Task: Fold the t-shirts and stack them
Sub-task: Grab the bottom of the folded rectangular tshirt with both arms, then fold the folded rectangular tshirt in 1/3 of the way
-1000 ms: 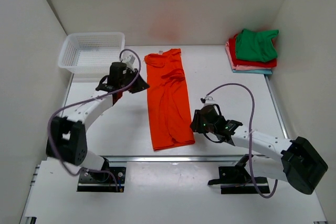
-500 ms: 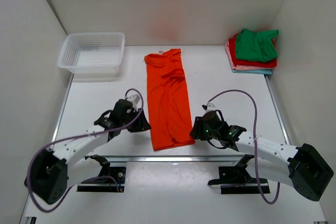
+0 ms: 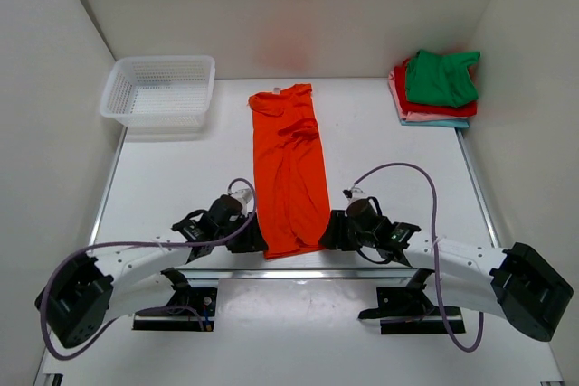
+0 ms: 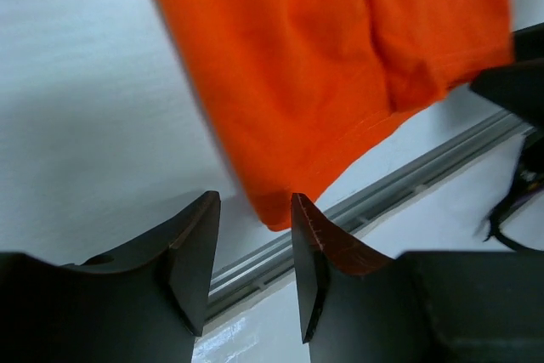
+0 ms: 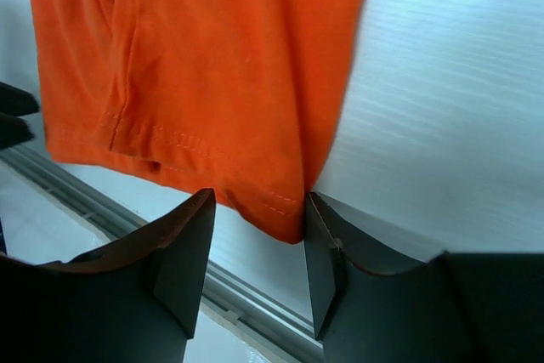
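Orange shirt: We see the orange shirt lying flat in the middle of the white table. It is folded long and thin. Its neck end points to the far wall. Its bottom edge lies just beside the metal rail at the near side.

Left gripper: The left gripper is low on the table, at the shirt's near corner on the left side. In the left wrist view its two black fingers stand apart. The tip of the shirt corner sits right at the gap between them. It is not pinching anything. We cannot tell if the fingers touch the cloth.

Right gripper: The right gripper is low at the other near corner. In the right wrist view its fingers are spread too. The stitched hem hangs between them, and nothing is squeezed.

Shirt pile: A pile of folded shirts sits in the far right corner, well apart from the orange one. Green is on top, then red, then pink, with light blue at the bottom.

Basket: A white basket sits in the far left corner.

Cables: A purple cable loops up from each arm.
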Action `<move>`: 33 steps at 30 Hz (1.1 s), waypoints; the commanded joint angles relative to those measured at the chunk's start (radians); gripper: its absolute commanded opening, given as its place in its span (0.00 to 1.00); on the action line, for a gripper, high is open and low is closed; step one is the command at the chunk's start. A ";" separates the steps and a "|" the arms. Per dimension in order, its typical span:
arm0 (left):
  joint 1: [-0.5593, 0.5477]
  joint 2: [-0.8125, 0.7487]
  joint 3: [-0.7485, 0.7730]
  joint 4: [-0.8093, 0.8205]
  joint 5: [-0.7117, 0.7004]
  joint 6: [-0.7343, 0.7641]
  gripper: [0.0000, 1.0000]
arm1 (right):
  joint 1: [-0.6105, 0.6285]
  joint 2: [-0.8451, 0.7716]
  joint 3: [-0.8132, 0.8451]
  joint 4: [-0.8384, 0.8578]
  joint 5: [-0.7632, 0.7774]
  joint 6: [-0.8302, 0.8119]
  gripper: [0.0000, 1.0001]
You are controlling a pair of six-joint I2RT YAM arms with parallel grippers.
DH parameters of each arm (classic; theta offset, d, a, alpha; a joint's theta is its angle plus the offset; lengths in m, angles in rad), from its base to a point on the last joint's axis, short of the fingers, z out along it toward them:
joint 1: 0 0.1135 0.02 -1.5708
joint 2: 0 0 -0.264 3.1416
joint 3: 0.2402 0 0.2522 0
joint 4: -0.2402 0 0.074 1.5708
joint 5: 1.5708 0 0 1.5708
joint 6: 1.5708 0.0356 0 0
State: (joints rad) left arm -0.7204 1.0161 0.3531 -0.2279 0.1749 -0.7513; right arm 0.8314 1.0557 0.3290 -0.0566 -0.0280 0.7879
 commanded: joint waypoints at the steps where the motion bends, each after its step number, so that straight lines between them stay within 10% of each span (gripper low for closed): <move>1: -0.063 0.070 0.038 0.018 -0.041 -0.037 0.50 | 0.026 0.029 0.016 -0.014 -0.013 0.019 0.43; 8: -0.122 0.171 0.052 0.067 -0.080 -0.062 0.53 | 0.032 0.053 0.012 -0.014 -0.016 0.013 0.31; 11: -0.131 0.209 0.053 0.091 -0.060 -0.066 0.00 | 0.046 0.061 0.010 -0.006 -0.033 0.017 0.00; 23: -0.145 -0.065 -0.002 -0.157 -0.052 -0.063 0.00 | 0.253 0.007 0.047 -0.213 -0.093 0.094 0.00; 33: 0.168 0.089 0.276 -0.179 0.076 0.165 0.00 | -0.273 0.009 0.272 -0.325 -0.409 -0.271 0.00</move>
State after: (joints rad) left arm -0.6220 1.0340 0.5644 -0.4248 0.1947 -0.6849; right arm 0.6662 1.0378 0.5091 -0.3374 -0.3084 0.6724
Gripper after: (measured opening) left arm 0.025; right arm 0.023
